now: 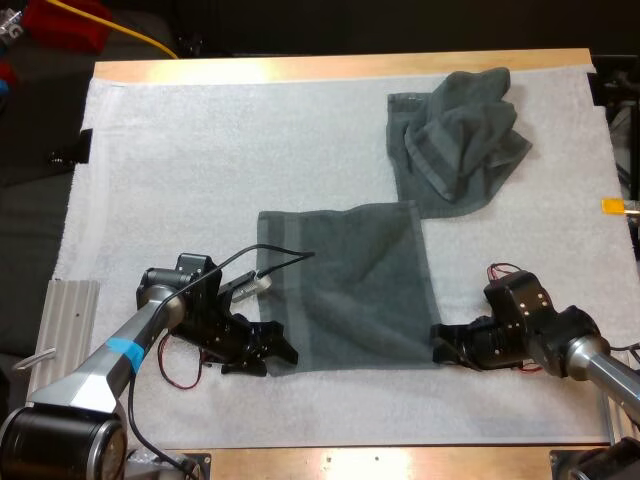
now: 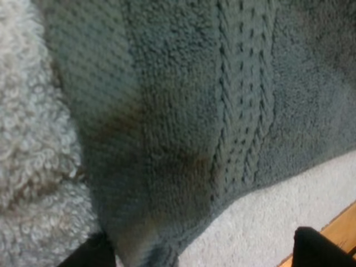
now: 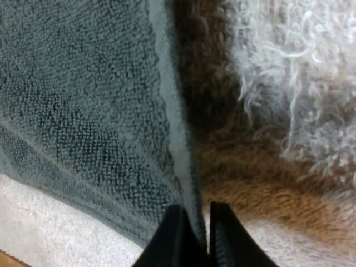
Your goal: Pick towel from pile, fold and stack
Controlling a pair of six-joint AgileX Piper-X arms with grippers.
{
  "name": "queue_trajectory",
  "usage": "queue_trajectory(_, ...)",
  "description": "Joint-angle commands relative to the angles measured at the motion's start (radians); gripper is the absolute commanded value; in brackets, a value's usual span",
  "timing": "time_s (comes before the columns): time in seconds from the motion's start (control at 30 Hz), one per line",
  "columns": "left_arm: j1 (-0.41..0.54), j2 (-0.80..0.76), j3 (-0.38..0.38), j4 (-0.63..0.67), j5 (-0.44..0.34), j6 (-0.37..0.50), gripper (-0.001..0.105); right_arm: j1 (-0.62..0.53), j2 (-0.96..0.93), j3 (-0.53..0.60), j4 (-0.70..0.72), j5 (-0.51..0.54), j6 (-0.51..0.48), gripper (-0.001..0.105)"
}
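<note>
A dark grey-green towel (image 1: 345, 285) lies spread flat in the middle of the white mat (image 1: 200, 150). A second towel (image 1: 460, 140) sits crumpled at the back right, touching the flat one's far right corner. My left gripper (image 1: 275, 355) rests low at the flat towel's near left corner. In the left wrist view the left gripper (image 2: 203, 253) is open, its fingers (image 2: 320, 247) wide apart with the towel's corner (image 2: 194, 111) lying between them. My right gripper (image 1: 440, 345) is at the near right corner. The right gripper (image 3: 200, 239) is shut on the towel's hemmed edge (image 3: 172, 139).
A ribbed metal plate (image 1: 70, 320) lies off the mat's near left side. The wooden table edge (image 1: 340, 68) runs along the far side and also along the front. Bare mat stretches across the left and far left.
</note>
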Motion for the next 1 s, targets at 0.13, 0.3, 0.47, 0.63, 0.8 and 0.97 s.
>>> queue_trajectory(0.13, 0.001, 0.009, 0.003, -0.013, -0.023, -0.014, 0.065, 0.001, -0.008, 0.001, 0.009, 0.000, -0.012, 0.001)
queue_trajectory(0.3, 0.001, 0.009, 0.003, -0.054, 0.089, -0.034, 0.064, 0.001, -0.008, 0.001, 0.009, 0.000, -0.012, 0.001)
queue_trajectory(0.47, 0.001, 0.009, 0.003, -0.073, 0.097, -0.049, 0.064, 0.001, -0.008, 0.001, 0.009, -0.005, -0.012, 0.001)
queue_trajectory(0.63, -0.019, 0.011, 0.006, -0.076, 0.096, -0.050, 0.058, 0.001, -0.008, 0.001, 0.009, -0.005, -0.012, 0.001)
queue_trajectory(0.8, -0.086, 0.052, 0.005, -0.093, 0.072, -0.054, 0.048, 0.001, -0.008, 0.001, 0.009, -0.005, -0.012, 0.001)
queue_trajectory(0.97, -0.101, 0.080, 0.002, -0.088, 0.057, -0.065, 0.047, 0.001, -0.008, 0.001, 0.009, -0.013, -0.012, 0.001)
